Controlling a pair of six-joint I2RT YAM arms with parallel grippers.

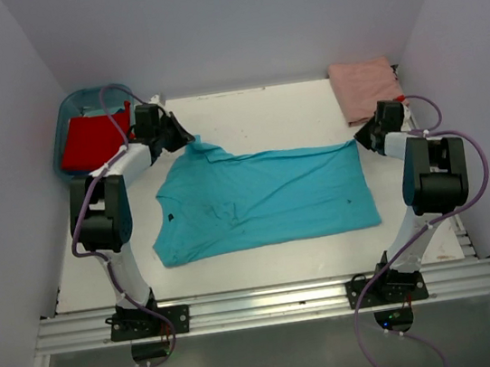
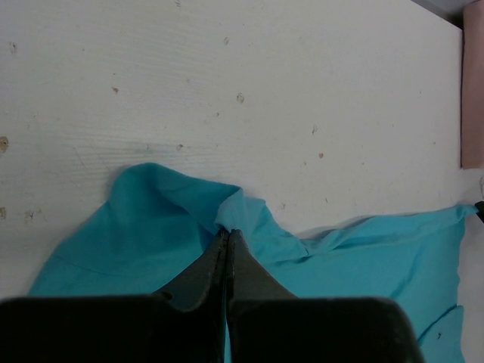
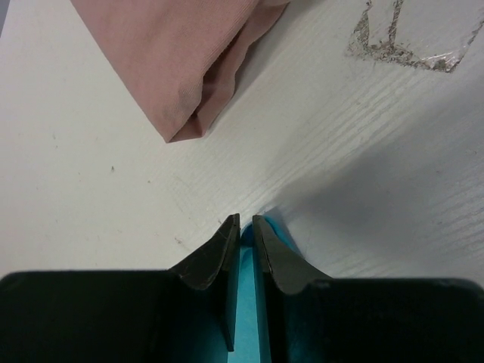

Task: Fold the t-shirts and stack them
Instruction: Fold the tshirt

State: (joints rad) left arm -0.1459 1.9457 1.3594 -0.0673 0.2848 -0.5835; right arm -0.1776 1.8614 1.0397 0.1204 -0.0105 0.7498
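The turquoise t-shirt (image 1: pixel 261 199) lies spread across the middle of the table. My left gripper (image 1: pixel 186 142) is shut on its far left corner (image 2: pixel 234 215), which is bunched up. My right gripper (image 1: pixel 360 142) is shut on its far right corner (image 3: pixel 274 227). The pale salmon-pink t-shirt (image 1: pixel 366 88) lies folded at the far right corner and also shows in the right wrist view (image 3: pixel 181 57). The red t-shirt (image 1: pixel 93 141) sits in the blue tub (image 1: pixel 68 108) at the far left.
White walls close in the table on three sides. A strip of worn tape (image 3: pixel 408 34) marks the tabletop near the pink shirt. The metal rail (image 1: pixel 262 307) holding both arm bases runs along the near edge.
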